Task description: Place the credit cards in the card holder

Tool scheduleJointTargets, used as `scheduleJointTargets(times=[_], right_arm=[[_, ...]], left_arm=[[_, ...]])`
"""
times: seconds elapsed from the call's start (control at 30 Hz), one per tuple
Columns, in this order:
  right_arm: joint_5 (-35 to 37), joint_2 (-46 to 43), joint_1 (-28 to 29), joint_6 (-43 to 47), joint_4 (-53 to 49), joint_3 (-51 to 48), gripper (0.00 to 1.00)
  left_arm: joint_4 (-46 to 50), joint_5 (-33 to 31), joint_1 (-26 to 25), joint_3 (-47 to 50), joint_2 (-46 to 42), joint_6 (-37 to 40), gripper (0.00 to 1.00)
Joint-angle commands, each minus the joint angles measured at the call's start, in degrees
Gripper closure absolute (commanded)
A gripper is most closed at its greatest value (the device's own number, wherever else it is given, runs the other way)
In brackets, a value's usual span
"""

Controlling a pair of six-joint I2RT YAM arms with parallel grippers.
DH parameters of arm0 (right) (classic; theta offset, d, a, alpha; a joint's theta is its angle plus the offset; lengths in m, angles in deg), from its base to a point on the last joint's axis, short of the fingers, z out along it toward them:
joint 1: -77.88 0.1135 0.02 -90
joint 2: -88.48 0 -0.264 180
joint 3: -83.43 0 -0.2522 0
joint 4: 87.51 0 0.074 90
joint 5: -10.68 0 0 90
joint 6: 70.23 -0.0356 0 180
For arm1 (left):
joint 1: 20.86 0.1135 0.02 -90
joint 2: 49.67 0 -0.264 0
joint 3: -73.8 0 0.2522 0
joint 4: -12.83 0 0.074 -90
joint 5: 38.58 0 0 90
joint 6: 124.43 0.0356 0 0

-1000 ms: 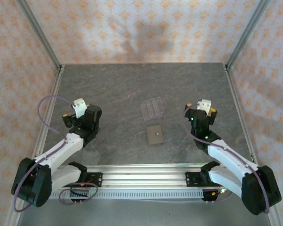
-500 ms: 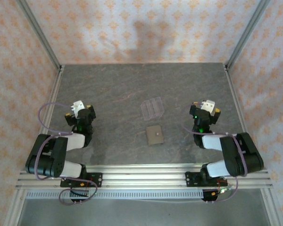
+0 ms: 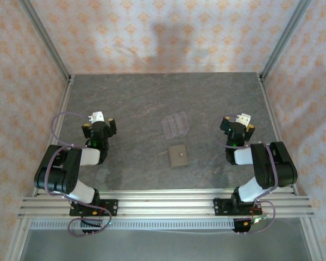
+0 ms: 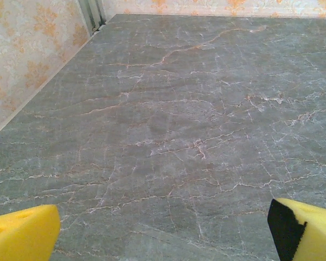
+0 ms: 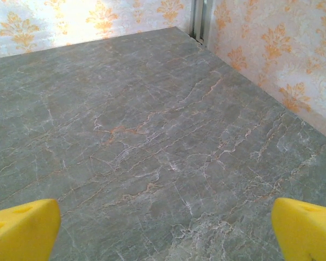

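Observation:
The card holder (image 3: 178, 156), a small flat brown pouch with a round snap, lies closed on the grey marbled table (image 3: 141, 98) between the two arms. The credit cards are out of view. My left gripper (image 3: 98, 120) sits well to the pouch's left, open; its yellow fingers (image 4: 22, 231) stand far apart over bare table, and the left gripper (image 4: 163, 234) holds nothing. My right gripper (image 3: 240, 122) sits well to the pouch's right, also open. Between its yellow fingers (image 5: 307, 228) the right gripper (image 5: 165, 228) has bare table alone.
A clear slotted plastic stand (image 3: 175, 125) rests just behind the pouch. Patterned walls with metal corner posts (image 3: 49, 49) enclose the table on three sides. An aluminium rail (image 3: 163, 198) runs along the near edge.
Both arms have come down, elbows drawn in. The grippers have clearly moved lower and stay open. The pouch and the stand have not moved.

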Motion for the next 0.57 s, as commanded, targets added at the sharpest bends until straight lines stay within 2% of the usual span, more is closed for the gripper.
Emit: scheduleJointTargets(times=[0.0, 0.3, 0.37, 0.53], right_arm=[[0.0, 0.2, 0.4, -0.4, 0.9, 0.5, 0.01], [0.0, 0.2, 0.4, -0.4, 0.8, 0.5, 0.01], [0.0, 0.2, 0.4, -0.3, 0.8, 0.6, 0.01], [0.0, 0.2, 0.4, -0.4, 0.8, 0.6, 0.01]], left_arm=[[0.6, -0.6, -0.4, -1.3, -1.1, 1.0, 0.00], [0.7, -0.4, -0.4, -1.4, -1.0, 1.0, 0.00], [1.4, 5.6, 0.8, -2.0, -0.7, 2.2, 0.00], [1.3, 6.6, 1.0, -1.7, -0.8, 2.4, 0.00]])
